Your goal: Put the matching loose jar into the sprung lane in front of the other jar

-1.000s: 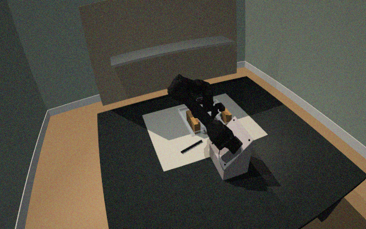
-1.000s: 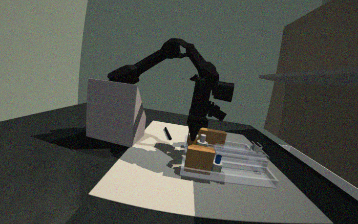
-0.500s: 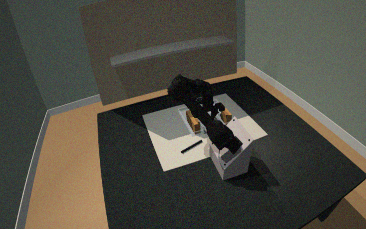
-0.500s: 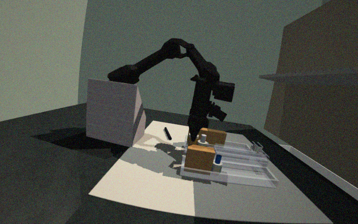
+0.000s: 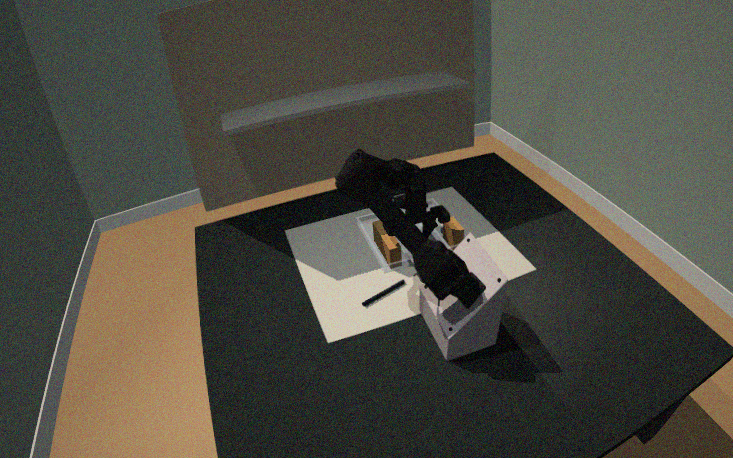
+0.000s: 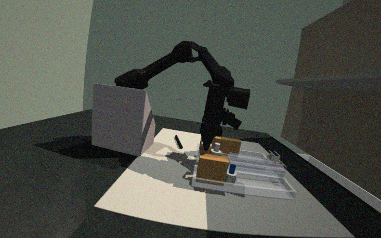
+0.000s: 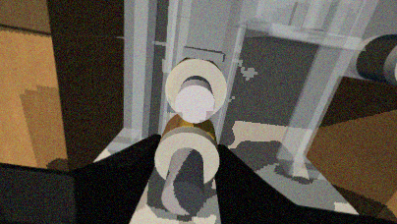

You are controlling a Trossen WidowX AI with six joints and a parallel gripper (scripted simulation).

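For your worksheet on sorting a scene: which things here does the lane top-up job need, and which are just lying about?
Needed:
gripper, shut on the held jar
jar in the lane
clear lane tray

Lying about:
black pen
blue-capped jar
two brown boxes

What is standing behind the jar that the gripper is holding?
In the wrist view, a matching white-capped jar stands directly behind the held jar in the clear lane. The gripper is shut on the front jar. The pusher plate behind the rear jar is mostly covered.
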